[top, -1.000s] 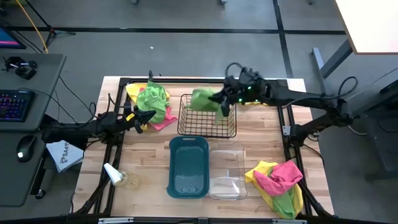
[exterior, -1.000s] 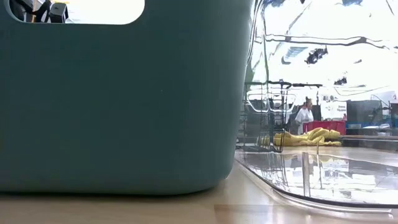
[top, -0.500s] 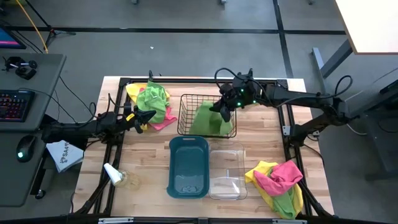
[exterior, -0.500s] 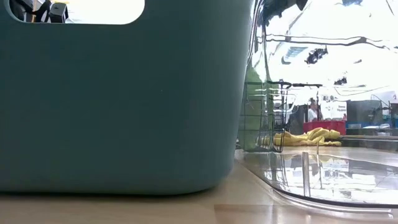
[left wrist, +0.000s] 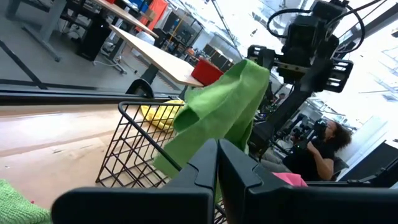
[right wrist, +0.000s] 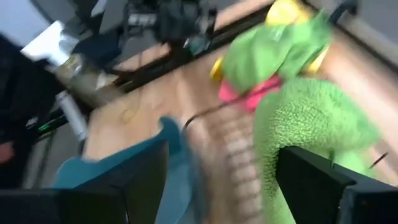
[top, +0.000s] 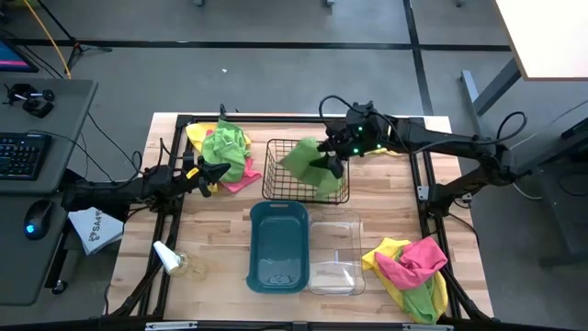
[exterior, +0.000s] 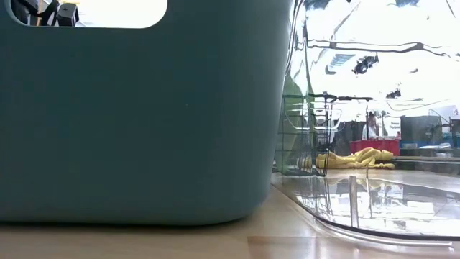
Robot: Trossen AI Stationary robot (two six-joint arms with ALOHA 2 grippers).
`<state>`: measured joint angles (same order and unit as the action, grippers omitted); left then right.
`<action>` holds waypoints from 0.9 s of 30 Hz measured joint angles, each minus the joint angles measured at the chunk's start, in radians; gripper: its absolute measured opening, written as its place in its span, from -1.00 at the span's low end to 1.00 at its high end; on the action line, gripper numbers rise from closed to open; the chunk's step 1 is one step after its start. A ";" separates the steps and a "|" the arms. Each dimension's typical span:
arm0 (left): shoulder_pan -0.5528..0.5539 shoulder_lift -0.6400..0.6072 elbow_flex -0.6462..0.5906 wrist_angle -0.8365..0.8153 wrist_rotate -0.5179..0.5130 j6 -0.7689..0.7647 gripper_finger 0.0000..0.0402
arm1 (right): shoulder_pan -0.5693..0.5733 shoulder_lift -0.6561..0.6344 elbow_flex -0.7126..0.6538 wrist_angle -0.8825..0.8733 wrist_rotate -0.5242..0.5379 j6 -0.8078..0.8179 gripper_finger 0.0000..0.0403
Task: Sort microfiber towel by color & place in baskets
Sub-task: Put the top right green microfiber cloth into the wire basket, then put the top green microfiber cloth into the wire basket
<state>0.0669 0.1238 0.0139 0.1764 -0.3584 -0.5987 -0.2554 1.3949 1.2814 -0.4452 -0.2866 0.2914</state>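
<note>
We see the right gripper over the black wire-mesh basket, its fingers letting go of a lime green towel that hangs partly into it. The basket's floor is partly hidden by cloth. The left gripper waits beside the towel pile, fingers nearly together.

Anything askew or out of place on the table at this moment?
Nothing is spilled or damaged. The green towel is dropping from the opening right hand over the black wire basket, only partly inside. The left hand waits beside the mixed towel pile.
</note>
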 joint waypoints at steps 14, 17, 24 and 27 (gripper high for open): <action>0.000 0.000 0.000 0.001 -0.007 0.000 -1.00 | 0.055 0.006 0.003 -0.456 -0.018 0.044 0.38; 0.000 0.000 0.000 0.004 -0.009 -0.003 -1.00 | 0.055 -0.006 0.003 -0.448 -0.034 0.044 0.38; 0.000 0.000 0.000 0.144 -0.084 -0.192 -1.00 | 0.055 -0.036 0.003 -0.364 -0.113 0.044 0.38; 0.005 0.016 0.010 0.280 -0.125 -0.178 -1.00 | 0.047 -0.043 0.003 -0.346 -0.093 0.042 0.38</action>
<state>0.0723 0.1399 0.0237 0.4564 -0.4837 -0.7766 -0.2085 1.3518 1.2842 -0.7907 -0.3796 0.3338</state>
